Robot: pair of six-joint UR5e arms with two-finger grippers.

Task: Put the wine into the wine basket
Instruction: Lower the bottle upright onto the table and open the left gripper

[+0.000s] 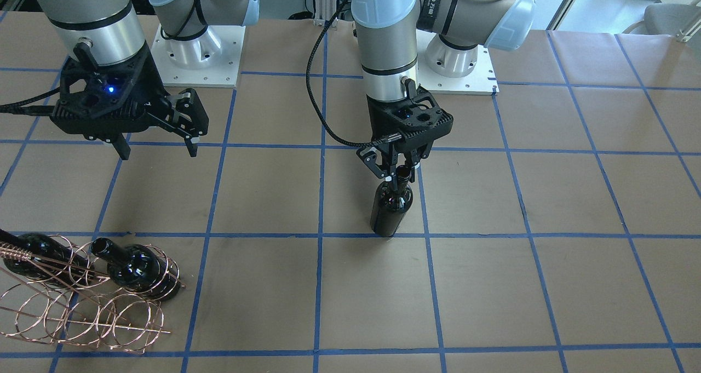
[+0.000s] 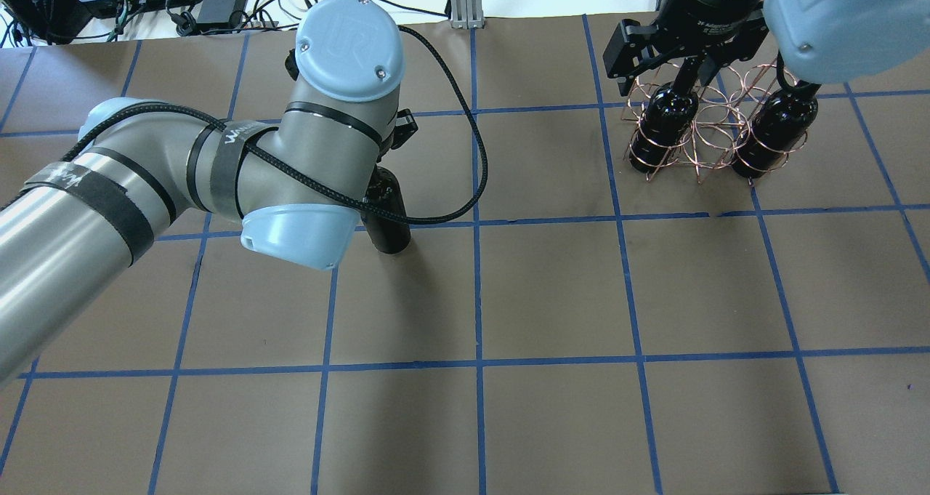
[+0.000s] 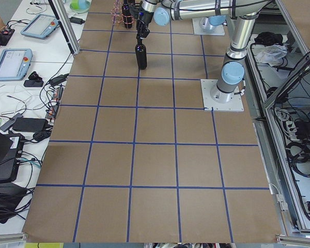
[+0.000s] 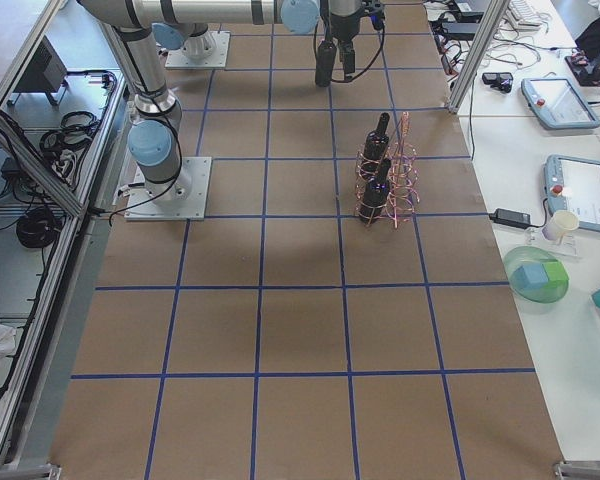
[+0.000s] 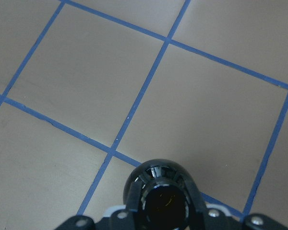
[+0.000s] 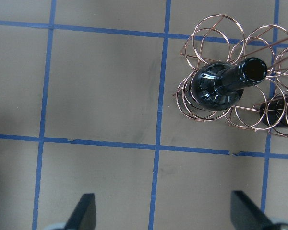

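Left gripper (image 1: 401, 176) clamped on neck of upright wine (image 1: 390, 211); right gripper (image 1: 159, 153), fingers apart, held aloft near wine basket (image 1: 82, 321) (two other bottles (image 1: 137, 269) seated inside)

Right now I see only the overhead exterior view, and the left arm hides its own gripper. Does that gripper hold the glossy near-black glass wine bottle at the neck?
Observer: Yes. The front-facing view shows the left gripper shut on the neck of the upright wine bottle.
Operator: Does the right gripper touch the copper thin-wire wine basket?
Observer: No. The right gripper hangs open, apart from the wine basket; its wrist view shows only bare table between the fingers.
Operator: Is any loop free?
Observer: Yes. The loops on the operators' side are empty; a second black glass bottle and a third black bottle sit in others.
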